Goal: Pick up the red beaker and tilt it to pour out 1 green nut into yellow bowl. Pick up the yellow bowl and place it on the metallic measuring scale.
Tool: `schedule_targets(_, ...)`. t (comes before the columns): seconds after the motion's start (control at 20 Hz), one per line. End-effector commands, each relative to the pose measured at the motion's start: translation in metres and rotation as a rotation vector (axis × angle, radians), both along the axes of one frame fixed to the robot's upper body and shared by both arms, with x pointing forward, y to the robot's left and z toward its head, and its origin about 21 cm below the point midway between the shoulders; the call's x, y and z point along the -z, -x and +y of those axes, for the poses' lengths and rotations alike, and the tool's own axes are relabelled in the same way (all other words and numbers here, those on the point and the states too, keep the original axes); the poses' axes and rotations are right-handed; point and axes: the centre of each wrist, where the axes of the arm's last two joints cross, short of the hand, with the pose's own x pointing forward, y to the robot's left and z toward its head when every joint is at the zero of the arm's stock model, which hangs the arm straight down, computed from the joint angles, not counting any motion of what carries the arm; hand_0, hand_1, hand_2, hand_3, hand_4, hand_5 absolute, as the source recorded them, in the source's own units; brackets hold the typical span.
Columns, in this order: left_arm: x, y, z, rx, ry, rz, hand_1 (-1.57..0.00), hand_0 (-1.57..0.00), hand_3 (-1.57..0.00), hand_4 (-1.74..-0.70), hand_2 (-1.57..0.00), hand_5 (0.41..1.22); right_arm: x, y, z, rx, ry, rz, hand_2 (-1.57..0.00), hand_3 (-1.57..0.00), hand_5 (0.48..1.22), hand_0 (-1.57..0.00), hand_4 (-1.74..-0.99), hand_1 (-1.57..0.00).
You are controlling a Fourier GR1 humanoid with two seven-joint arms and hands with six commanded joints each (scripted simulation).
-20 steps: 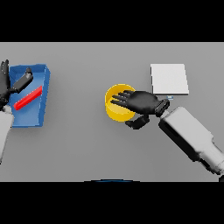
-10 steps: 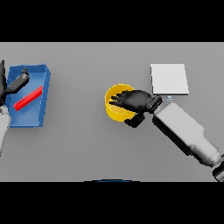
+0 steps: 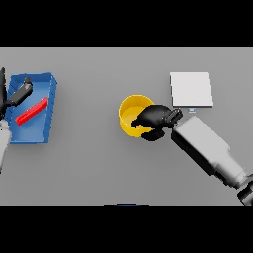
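Fingers, right hand [image 3: 154,118]: curled over the near-right rim of the bowl [image 3: 131,114], thumb apparently below the wall; closed on the bowl.
Fingers, left hand [image 3: 19,94]: relaxed and straight, holding nothing, at the 9 o'clock edge of the desk [image 3: 99,168], over the tray [image 3: 44,133].
Bowl: yellow, upright, near desk centre; it still rests on the desk.
Scale [image 3: 191,89]: flat pale plate at 2 o'clock from the bowl, apart from it.
Beaker [image 3: 32,110]: red, lying slantwise in the blue tray at 9 o'clock.
Nut: none visible in the bowl or elsewhere.
Step in hand: judged to be the grasp of the bowl, before the carry to the scale.
Risk, slip: a rim-only grip may let the bowl rotate or drop during the lift.
Risk, placement: the forearm covers part of the route; the bowl could land partly off the scale edge.
Risk, sequence: with no nut visible, the pour may be unfinished.
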Motion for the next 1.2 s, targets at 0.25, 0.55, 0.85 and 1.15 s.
schedule_targets(0.25,0.000,-0.001,-0.002,0.003,-0.014,-0.005,0.00,0.00,0.00,-0.75,0.00,0.692,-0.004,0.002,0.001,0.007,0.027,0.020,-1.23,-1.21,1.170,-1.38,-1.666,-1.38)
schedule_targets(0.55,0.001,-0.005,-0.003,0.011,-0.018,0.006,0.00,0.00,0.00,-0.73,0.00,0.685,-0.004,0.004,-0.005,-0.009,-0.013,0.015,-1.30,-1.40,1.208,-1.52,-1.721,-1.52)
schedule_targets(0.85,-0.004,-0.003,-0.001,0.004,-0.020,-0.009,0.00,0.00,0.00,-0.74,0.00,0.690,-0.043,0.000,-0.012,0.020,-0.018,-0.037,-1.40,-1.27,1.217,-1.56,-1.736,-1.56)
schedule_targets(1.15,-0.006,-0.005,0.000,0.006,-0.027,-0.014,0.00,0.00,0.00,-0.74,0.00,0.697,-0.069,-0.001,-0.023,0.072,-0.049,-0.118,-1.44,-1.27,1.220,-1.57,-1.740,-1.57)
